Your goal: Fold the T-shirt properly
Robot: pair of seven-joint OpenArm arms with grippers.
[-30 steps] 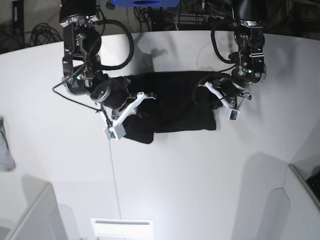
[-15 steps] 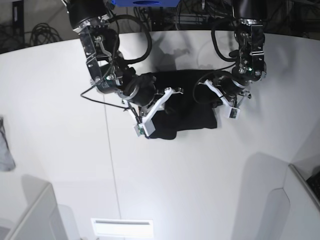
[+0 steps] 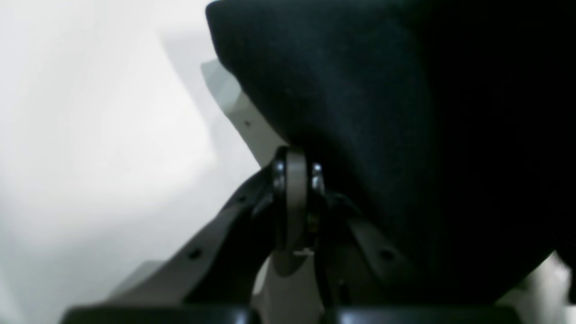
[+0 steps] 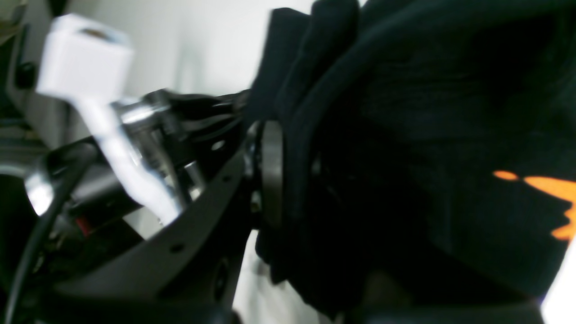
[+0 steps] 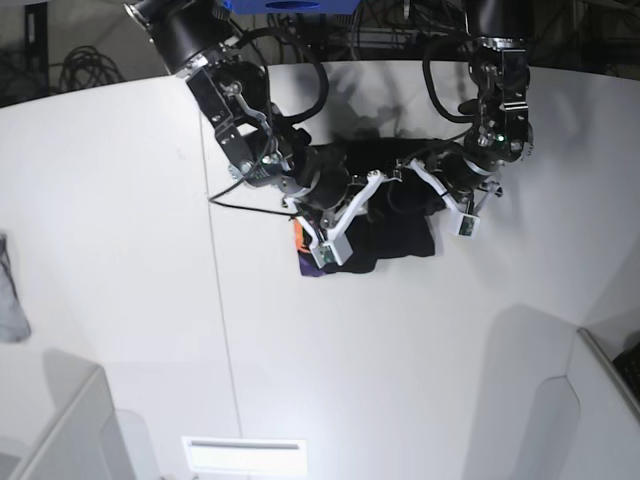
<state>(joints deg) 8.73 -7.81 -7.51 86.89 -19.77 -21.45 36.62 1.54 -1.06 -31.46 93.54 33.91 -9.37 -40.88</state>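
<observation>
Mid-fold on the white table (image 5: 120,200): the right gripper (image 5: 362,188), reaching in from the left of the base view, carries one side of the black T-shirt (image 5: 405,235) across toward the other arm. The shirt sits bunched at the far middle of the table, between the two arms. A sliver of its orange and purple print (image 5: 300,238) shows at the turned-over edge.

In the right wrist view, thick folds of black cloth are wedged against the gripper's disc-shaped pad (image 4: 271,173), with an orange patch of print off to the side. The fingers look clamped on the T-shirt. The left gripper (image 5: 432,196), on the right of the base view, rests low on the shirt's other end. In its own wrist view the two pads (image 3: 294,198) stand pressed together with no gap, and dark cloth drapes just above and beside them. Whether any fabric is actually pinched between them cannot be told from these views; the fingers are closed tight.

The step in hand appears to be the sideways fold, one half of the shirt being laid over the other. The next move likely calls for the right arm to lower its carried edge flat, lined up with the edge under the left gripper, before letting go. The cloth is bunched rather than flat, so some smoothing seems needed. A small grey cloth (image 5: 10,300) lies at the table's far left edge, well apart.
</observation>
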